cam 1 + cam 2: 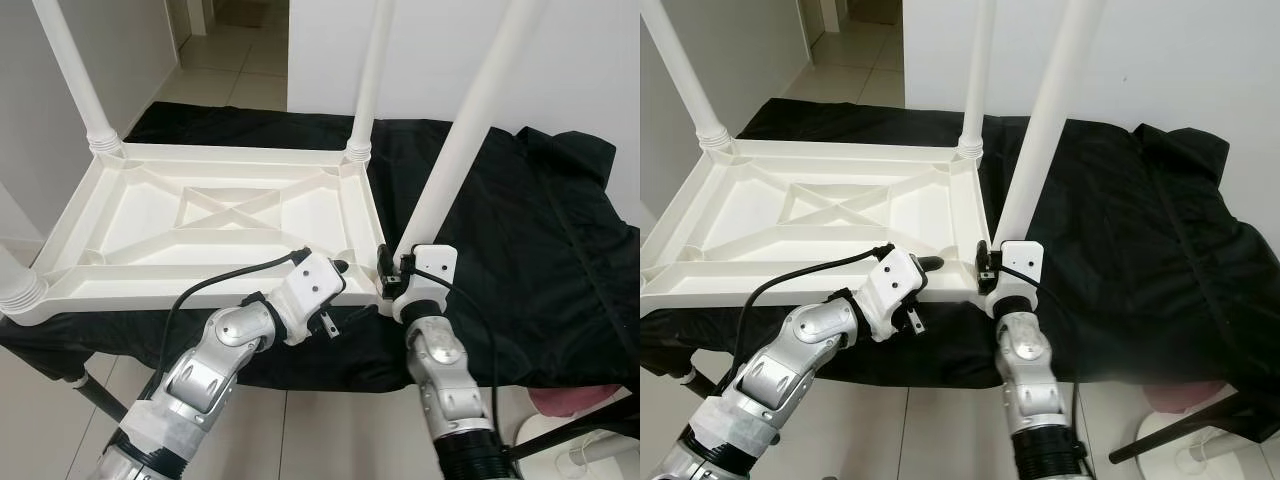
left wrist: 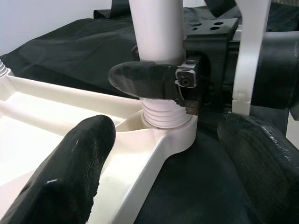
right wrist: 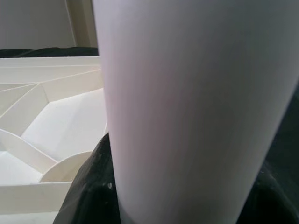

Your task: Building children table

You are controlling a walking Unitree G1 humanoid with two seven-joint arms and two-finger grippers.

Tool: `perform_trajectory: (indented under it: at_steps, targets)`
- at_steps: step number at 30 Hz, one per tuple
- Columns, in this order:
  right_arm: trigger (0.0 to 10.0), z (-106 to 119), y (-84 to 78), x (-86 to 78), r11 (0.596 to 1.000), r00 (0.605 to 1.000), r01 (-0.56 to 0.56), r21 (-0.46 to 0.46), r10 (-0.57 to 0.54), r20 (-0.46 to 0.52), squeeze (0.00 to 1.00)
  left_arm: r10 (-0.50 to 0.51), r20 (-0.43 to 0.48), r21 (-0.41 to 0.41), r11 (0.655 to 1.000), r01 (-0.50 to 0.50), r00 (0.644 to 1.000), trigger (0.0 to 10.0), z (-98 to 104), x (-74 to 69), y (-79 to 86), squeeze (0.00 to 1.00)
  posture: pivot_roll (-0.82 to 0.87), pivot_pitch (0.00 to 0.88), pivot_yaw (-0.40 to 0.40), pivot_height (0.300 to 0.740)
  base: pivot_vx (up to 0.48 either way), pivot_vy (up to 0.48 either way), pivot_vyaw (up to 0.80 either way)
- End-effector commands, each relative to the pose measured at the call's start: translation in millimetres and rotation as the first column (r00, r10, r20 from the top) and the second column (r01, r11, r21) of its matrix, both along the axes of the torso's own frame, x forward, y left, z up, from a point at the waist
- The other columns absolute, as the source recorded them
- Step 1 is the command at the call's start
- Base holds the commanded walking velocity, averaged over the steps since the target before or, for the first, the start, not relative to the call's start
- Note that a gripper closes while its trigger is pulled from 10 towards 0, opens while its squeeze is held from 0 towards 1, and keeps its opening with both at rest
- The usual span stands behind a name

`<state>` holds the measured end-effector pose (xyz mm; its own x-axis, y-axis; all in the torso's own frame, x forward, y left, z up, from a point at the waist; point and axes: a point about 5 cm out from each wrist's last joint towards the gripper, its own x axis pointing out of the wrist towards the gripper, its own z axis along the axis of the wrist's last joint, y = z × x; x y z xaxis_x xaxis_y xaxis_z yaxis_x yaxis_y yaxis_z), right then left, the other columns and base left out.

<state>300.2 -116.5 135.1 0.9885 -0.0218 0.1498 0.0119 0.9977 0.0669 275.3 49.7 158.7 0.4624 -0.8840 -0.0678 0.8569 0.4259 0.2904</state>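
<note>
I see a black cloth (image 1: 520, 220) spread over the surface, and on it the white tabletop (image 1: 200, 215) lies upside down, ribs up, with legs standing in its corners. The near right leg (image 1: 455, 150) rises tilted from its corner socket. My right hand (image 2: 161, 83) is clenched on that leg just above its threaded base. My left hand (image 1: 335, 275) hangs released just beside the same corner, its fingers (image 2: 70, 163) spread to either side of the socket.
</note>
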Motion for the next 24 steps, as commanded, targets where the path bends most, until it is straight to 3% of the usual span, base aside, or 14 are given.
perform_trajectory:
  at_steps: [1, 4, 5, 6, 7, 15, 16, 19, 20, 24]
  targets:
    - [10.0, -13, 4.6, -5.2, 0.999, 0.998, 0.006, 0.047, -0.003, -0.059, 0.0, -0.04, 0.012, 0.006, 0.999, 0.04, 0.999, 10.0, 5, -0.9, -0.8, 0.0, 0.0, 0.074, -0.047, 0.74, 0.0, 0.0, 0.0]
    - [10.0, -8, 1.7, -5.1, 0.999, 0.999, 0.007, 0.033, -0.006, -0.045, 0.0, -0.039, 0.009, 0.005, 0.999, 0.039, 0.999, 10.0, 5, -0.9, -0.1, 0.0, 0.0, 0.083, -0.044, 0.74, 0.0, 0.0, 0.0]
    - [10.0, -6, -0.5, -4.8, 1.0, 0.999, 0.019, 0.021, -0.018, -0.04, 0.09, -0.041, 0.008, 0.007, 0.999, 0.041, 0.999, 10.0, 5, -1.2, -0.3, 0.0, 0.01, 0.089, -0.042, 0.74, 0.0, 0.0, 0.0]
    - [10.0, -6, -0.5, -4.8, 1.0, 0.999, 0.019, 0.021, -0.018, -0.04, 0.09, -0.041, 0.008, 0.007, 0.999, 0.041, 0.999, 10.0, 5, -1.2, -0.3, 0.0, 0.01, 0.089, -0.042, 0.74, 0.0, 0.0, 0.0]
    - [10.0, -4, 0.6, -4.9, 1.0, 1.0, -0.002, 0.028, 0.003, -0.025, 1.0, -0.043, 0.01, 0.009, 0.999, 0.043, 0.999, 10.0, 5, -1.8, -1.1, 0.0, 0.01, 0.085, -0.041, 0.74, 0.0, 0.0, 0.0]
    - [10.0, 5, 3.6, -4.6, 1.0, 0.999, -0.027, 0.011, 0.027, 0.024, 1.0, -0.045, 0.019, 0.005, 0.999, 0.045, 0.999, 10.0, 8, -1.6, -2.5, 0.0, 0.01, 0.087, -0.043, 0.74, 0.0, 0.0, 0.0]
    - [10.0, 6, 3.2, -4.6, 0.998, 0.998, -0.056, -0.008, 0.056, 0.03, 0.5, -0.042, 0.02, 0.002, 0.999, 0.042, 0.999, 10.0, 9, -1.0, -2.7, 0.0, 0.01, 0.089, -0.044, 0.74, 0.0, 0.0, 0.0]
    - [10.0, 6, 3.1, -4.9, 0.996, 0.995, -0.092, -0.022, 0.092, 0.035, 0.5, -0.04, 0.022, 0.0, 0.999, 0.04, 0.999, 10.0, 9, -0.6, -3.0, 0.0, 0.01, 0.089, -0.045, 0.74, 0.0, 0.0, 0.0]
    - [10.0, 8, 1.8, -4.9, 0.992, 0.991, -0.125, -0.034, 0.127, 0.042, 0.0, -0.036, 0.024, -0.002, 0.999, 0.036, 0.999, 10.0, 10, -0.4, -3.1, 0.0, 0.01, 0.088, -0.048, 0.74, 0.0, 0.0, 0.0]
    - [10.0, 13, -7.7, -3.4, 0.981, 0.98, -0.182, -0.073, 0.187, 0.066, 0.0, -0.032, 0.022, -0.008, 0.999, 0.032, 0.999, 10.0, 10, -1.5, -2.6, 0.0, 0.01, 0.085, -0.051, 0.74, 0.0, 0.0, 0.0]
